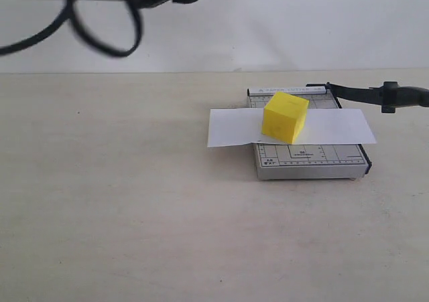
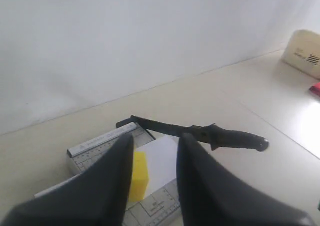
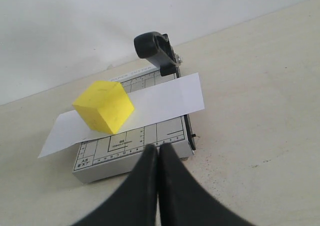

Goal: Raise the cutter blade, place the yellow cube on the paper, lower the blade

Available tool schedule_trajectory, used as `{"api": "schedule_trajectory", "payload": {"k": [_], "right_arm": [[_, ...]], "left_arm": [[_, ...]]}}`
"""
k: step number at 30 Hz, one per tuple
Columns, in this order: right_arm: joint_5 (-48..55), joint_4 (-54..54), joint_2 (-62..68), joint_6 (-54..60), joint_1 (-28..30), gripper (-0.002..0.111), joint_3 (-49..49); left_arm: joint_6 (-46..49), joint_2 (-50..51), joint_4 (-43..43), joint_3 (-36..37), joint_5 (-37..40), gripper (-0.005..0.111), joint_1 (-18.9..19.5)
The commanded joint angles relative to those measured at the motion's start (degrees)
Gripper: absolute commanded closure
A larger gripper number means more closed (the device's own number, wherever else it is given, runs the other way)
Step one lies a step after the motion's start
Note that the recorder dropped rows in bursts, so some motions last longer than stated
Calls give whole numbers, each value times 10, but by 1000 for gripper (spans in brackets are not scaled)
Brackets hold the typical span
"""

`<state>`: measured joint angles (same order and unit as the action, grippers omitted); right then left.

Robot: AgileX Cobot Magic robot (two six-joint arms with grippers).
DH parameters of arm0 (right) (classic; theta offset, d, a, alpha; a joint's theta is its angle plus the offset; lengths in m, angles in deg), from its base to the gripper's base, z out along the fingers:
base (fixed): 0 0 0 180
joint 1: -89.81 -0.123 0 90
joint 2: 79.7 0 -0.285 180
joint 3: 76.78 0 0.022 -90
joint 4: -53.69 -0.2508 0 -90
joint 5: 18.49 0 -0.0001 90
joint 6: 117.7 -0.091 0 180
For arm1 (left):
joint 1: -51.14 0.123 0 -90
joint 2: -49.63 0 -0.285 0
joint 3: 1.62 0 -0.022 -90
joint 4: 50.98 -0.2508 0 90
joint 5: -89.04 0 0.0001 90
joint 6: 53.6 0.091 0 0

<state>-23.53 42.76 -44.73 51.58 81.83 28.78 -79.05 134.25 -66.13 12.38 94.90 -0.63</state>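
Note:
The yellow cube [image 1: 285,117] rests on the white paper [image 1: 335,126], which lies across the grey cutter base [image 1: 308,161]. The cutter blade [image 1: 362,92] stands raised off the base, its thick handle [image 1: 405,96] out to the right. In the left wrist view my left gripper [image 2: 152,141] hangs open and empty well above the cube [image 2: 139,180], the paper [image 2: 161,158] and the blade [image 2: 200,132]. In the right wrist view my right gripper [image 3: 158,149] is shut on nothing, in front of the base's near edge [image 3: 130,148]; the cube [image 3: 105,105], the paper [image 3: 165,101] and the blade handle [image 3: 154,48] lie beyond it.
Black cables [image 1: 100,31] from the left arm hang across the top left of the exterior view. Far off on the tabletop in the left wrist view stand a beige box [image 2: 302,53] and a red object [image 2: 315,88]. Bare beige tabletop [image 1: 134,201] surrounds the cutter.

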Motion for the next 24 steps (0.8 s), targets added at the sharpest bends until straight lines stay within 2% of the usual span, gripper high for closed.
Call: {"api": "schedule_trajectory", "payload": {"k": [1,6,9,16,24], "right_arm": [[-7,2,-2,2,0,109,-1],[-7,2,-2,2,0,109,-1],[1,2,-2,2,0,109,-1],[1,2,-2,2,0,109,-1],[1,2,-2,2,0,109,-1]], "left_arm": [[-9,-140,-3,186,-104,77,-1],[-9,-322,28,357,-112,77,0],[-9,-425,65,438,-158,77,0],[-10,-568,83,525,-162,77,0],[-54,-663,85,605,-161,77,0]]}}
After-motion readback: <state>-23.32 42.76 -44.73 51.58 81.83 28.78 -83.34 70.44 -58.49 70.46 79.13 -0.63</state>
